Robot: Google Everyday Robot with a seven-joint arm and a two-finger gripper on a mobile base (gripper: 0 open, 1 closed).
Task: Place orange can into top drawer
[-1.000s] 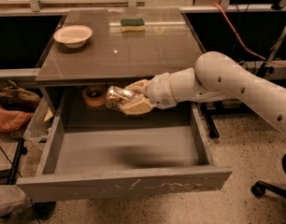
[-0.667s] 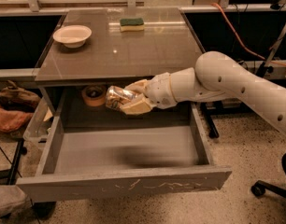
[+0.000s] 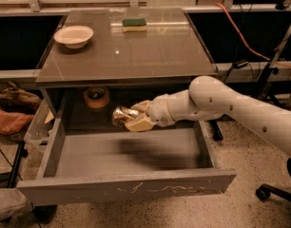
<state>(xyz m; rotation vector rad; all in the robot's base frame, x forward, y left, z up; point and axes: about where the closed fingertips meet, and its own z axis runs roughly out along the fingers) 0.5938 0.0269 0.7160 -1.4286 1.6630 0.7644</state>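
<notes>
A speckled floor point(image 3: 259, 144) runs around the furniture, with dark panels behind and a rail along the back wall. An orange cable point(image 3: 240, 32) slants down at the upper right. The brown, glossy surface point(image 3: 150, 56) fills the middle and catches a small glint of light. Below it the drawer point(image 3: 126, 190) is pulled wide open towards the camera. Its grey front is marked with white scratches, and a dark shadow lies on its smooth floor. The white arm point(image 3: 240, 108) reaches in from the right, passing under the edge of the surface and over the rear half of the drawer. At the left, beside the drawer, a brown bag point(image 3: 14, 99) sits above something reddish. A caster point(image 3: 263, 192) shows at the lower right. On the surface a pale bowl point(image 3: 74, 35) stands near the left rear corner. A sponge point(image 3: 134, 24), green on top and yellow beneath, lies at the rear centre, well apart from the bowl. A tape roll point(image 3: 96, 97) sits in the dark recess under the surface, inside the drawer at its back left. The pincer point(image 3: 131, 118) hangs above the drawer's back part, its tan fingers point(image 3: 140, 124) pinching the can point(image 3: 121, 115). The can is held on its side in the air, clear of the drawer floor and to the right of the tape roll.
</notes>
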